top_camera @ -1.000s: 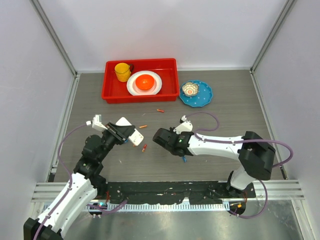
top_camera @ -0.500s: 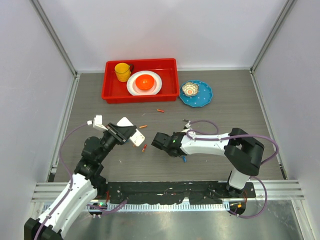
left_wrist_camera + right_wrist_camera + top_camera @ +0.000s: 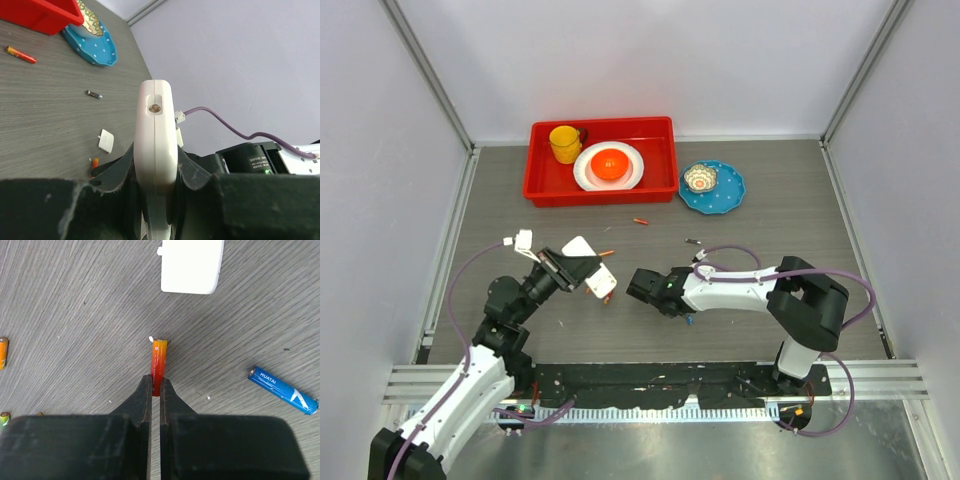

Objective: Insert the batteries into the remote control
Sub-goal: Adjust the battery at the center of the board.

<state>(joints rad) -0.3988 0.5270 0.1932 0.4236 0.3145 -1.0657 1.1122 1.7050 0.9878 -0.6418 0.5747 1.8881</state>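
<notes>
Remote session, counter [image 3: 45, 115] view: my left fingers [image 3: 117, 170] are clenched on the white remote control [image 3: 156, 130], which they hold edge-on and raised at the left front. My right fingers [image 3: 145, 397] pinch one end of an orange-red battery [image 3: 159, 360] close to the counter. A blue battery [image 3: 283, 390] lies nearby, with a small white cover [image 3: 192, 265] beyond the held battery's tip.

cup [image 3: 564, 143] and dish [image 3: 609, 165] in tray [image 3: 603, 194], plate [image 3: 730, 196] to its right, batteries [image 3: 640, 221] in front
</notes>
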